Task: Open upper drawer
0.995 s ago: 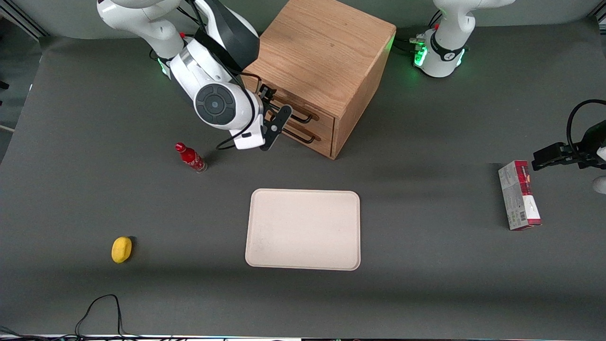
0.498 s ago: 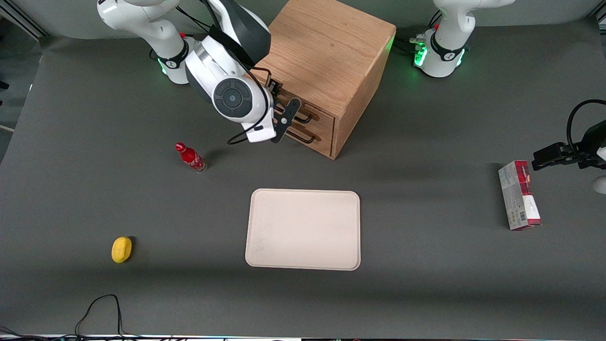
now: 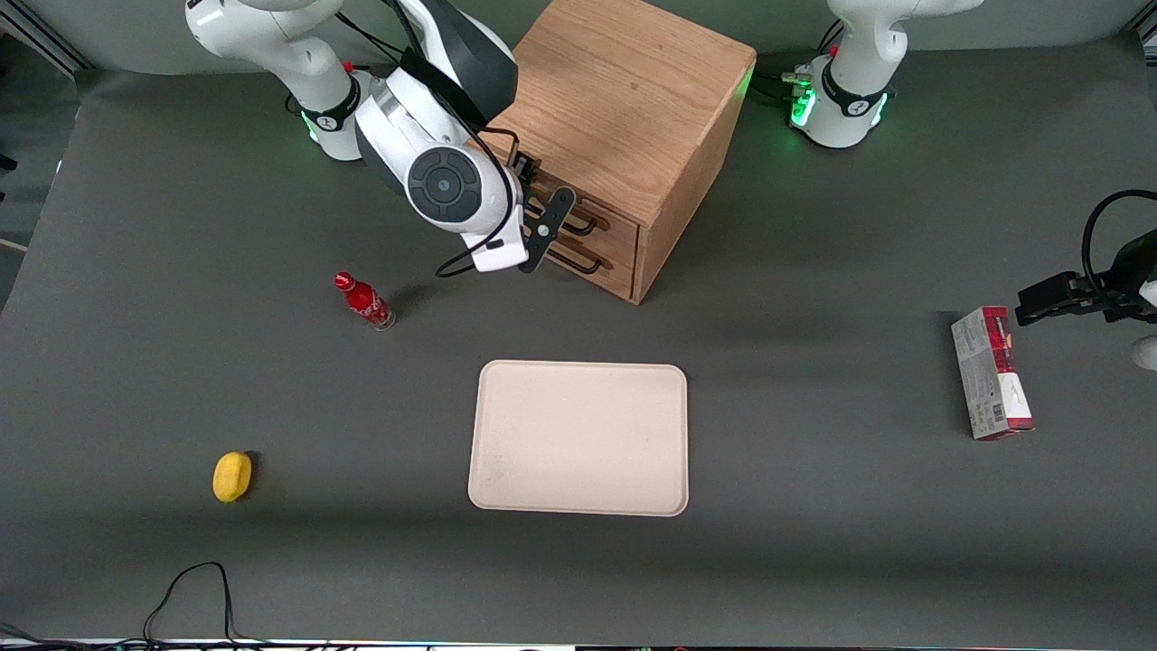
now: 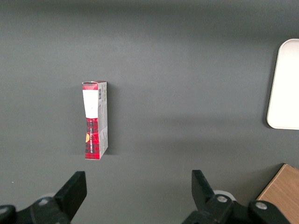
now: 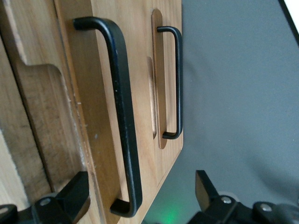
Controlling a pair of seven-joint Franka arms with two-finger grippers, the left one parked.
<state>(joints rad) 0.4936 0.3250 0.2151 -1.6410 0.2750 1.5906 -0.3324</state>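
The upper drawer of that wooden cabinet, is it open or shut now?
Shut. The upper drawer sits flush with the drawer below. The open pincer straddles its black handle without closing on it.

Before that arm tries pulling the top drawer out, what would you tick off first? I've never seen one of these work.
1. Upper drawer shut, ready to pull: ok.
2. Gripper at the cabinet's front, beside the drawer handles: ok.
3. Fingers open wide enough to take a bar: ok, spread in the right wrist view.
4. Upper handle between the fingers: ok, it is between them.
5. Aimed at the upper handle, not the lower handle: ok.
6. Bottle and tray clear of the drawer's path: ok.
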